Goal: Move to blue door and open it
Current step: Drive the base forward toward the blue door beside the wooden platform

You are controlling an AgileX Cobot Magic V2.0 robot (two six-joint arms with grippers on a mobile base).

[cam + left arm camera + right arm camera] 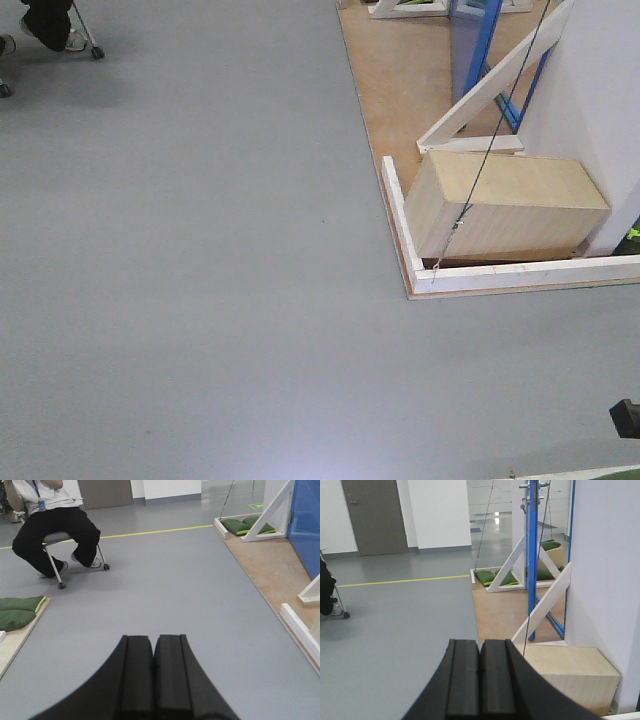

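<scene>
The blue door (533,570) stands edge-on ahead and to the right on a wooden platform, its silver lever handle (525,486) high at the top of the right wrist view. A blue face of the door (306,525) shows at the far right of the left wrist view, and a blue strip of the door (485,45) at the top right of the front view. Both arms are well away from it. My left gripper (153,640) is shut and empty over grey floor. My right gripper (480,642) is also shut and empty.
A plywood box (505,205) sits inside the white base rail (400,220), under a white diagonal brace (495,85) and a thin cable (490,140). A seated person (55,525) on a wheeled chair is at left. Green sandbags (20,611) lie on a board.
</scene>
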